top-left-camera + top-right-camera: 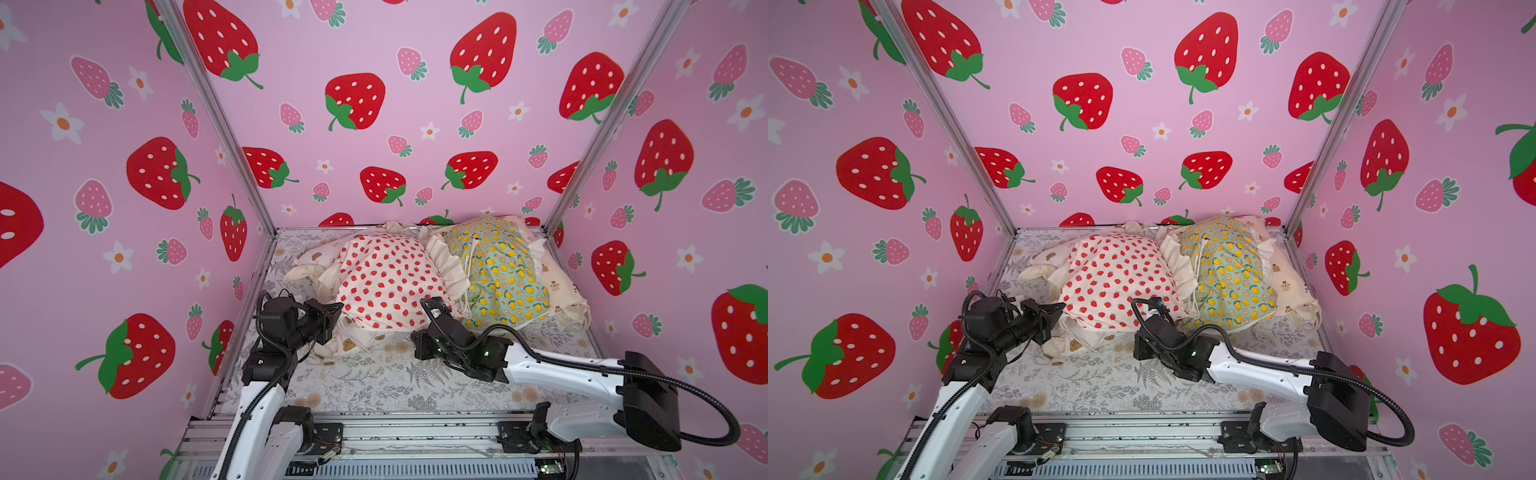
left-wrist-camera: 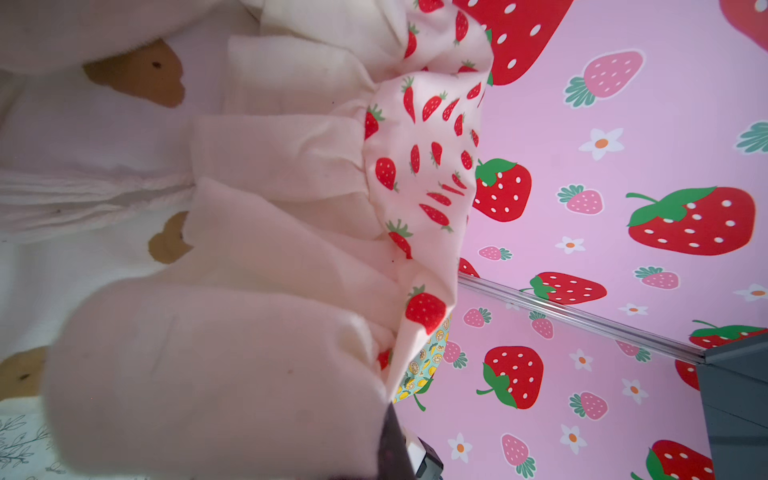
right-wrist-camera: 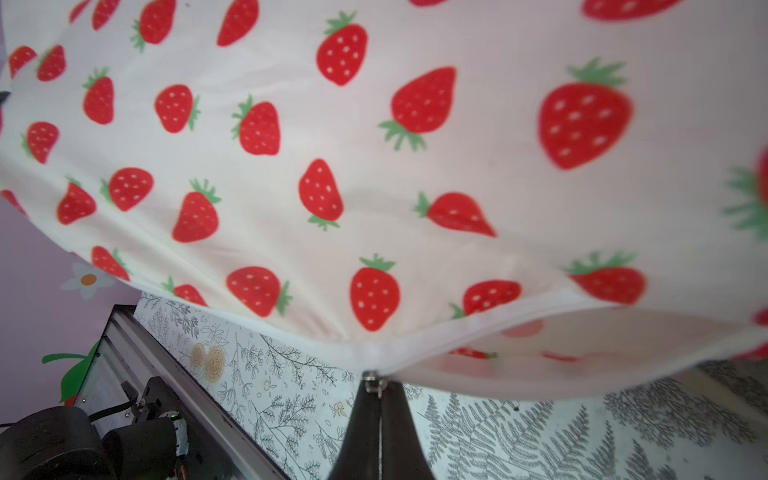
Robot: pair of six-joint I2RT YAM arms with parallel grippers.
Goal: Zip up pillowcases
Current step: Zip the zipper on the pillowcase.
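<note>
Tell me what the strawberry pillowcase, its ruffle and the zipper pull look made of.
The strawberry pillowcase: thin woven cloth, likely cotton, matte, softly creased. Its ruffle: plain cream fabric, slightly fuzzy, gathered in folds. The zipper pull: small shiny silvery piece, probably metal.

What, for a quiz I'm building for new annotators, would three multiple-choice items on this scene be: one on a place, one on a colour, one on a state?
1. Where does the lemon pillowcase lie?
A. In a basket.
B. Against the strawberry pillowcase, on the right arm's side.
C. On a shelf.

2. What is the lemon pillowcase's ground colour?
A. Black.
B. Purple.
C. Mint.

3. How do the right gripper's fingers stand?
A. Shut on the strawberry pillowcase's zipper pull.
B. Wide open.
C. Out of every view.

Key:
1 B, both top views show the two touching side by side.
2 C, mint shows between the lemons.
3 A, the right wrist view shows the tips pinching the metal pull.
</note>
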